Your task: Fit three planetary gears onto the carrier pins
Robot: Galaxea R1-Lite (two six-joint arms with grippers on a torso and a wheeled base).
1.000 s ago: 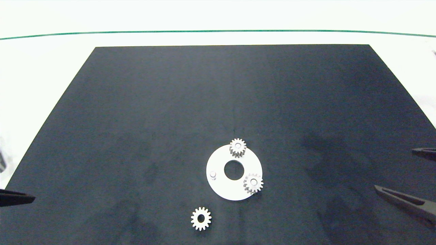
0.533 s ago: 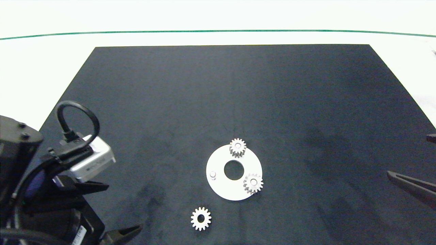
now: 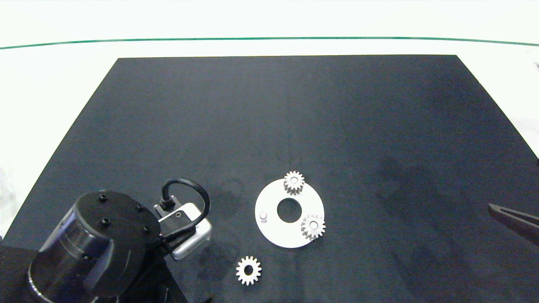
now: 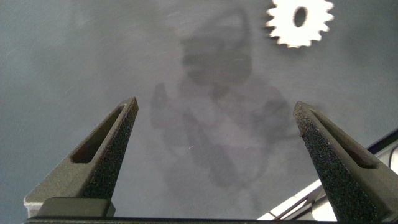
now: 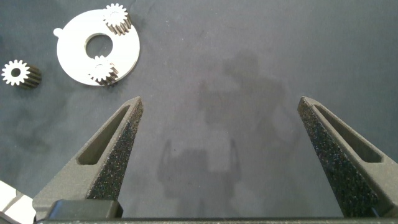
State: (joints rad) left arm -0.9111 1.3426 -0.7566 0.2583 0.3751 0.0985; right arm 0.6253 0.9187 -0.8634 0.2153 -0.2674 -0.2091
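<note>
In the head view, a flat white round disc point(image 3: 276, 235) with a large centre hole is seen on a black mat point(image 3: 286, 118) covering a white table point(image 3: 50, 84). Two small silvery-white toothed planetary gears are seated on carrier pins: one point(image 3: 294, 182) at the disc's far edge, one point(image 3: 313, 227) at its right near edge. The third short whitish carrier pin point(image 3: 263, 216) stands bare on the disc's left side. A third silvery-white gear point(image 3: 248, 270) lies flat on the mat, apart from the disc, nearer the camera. The dark left arm point(image 3: 97, 248) with its silver wrist camera point(image 3: 189, 235) is placed over the mat's near left corner; one dark finger point(image 3: 516, 221) of the right gripper shows at the right edge.

In the left wrist view, the left gripper point(image 4: 217, 158) is held spread wide over bare mat, grasping nothing, with the loose gear point(image 4: 300, 20) lying beyond its fingers.

In the right wrist view, the right gripper point(image 5: 217, 155) is likewise spread wide and empty above the mat, well apart from the disc point(image 5: 74, 59), both mounted gears and the loose gear point(image 5: 13, 73).
</note>
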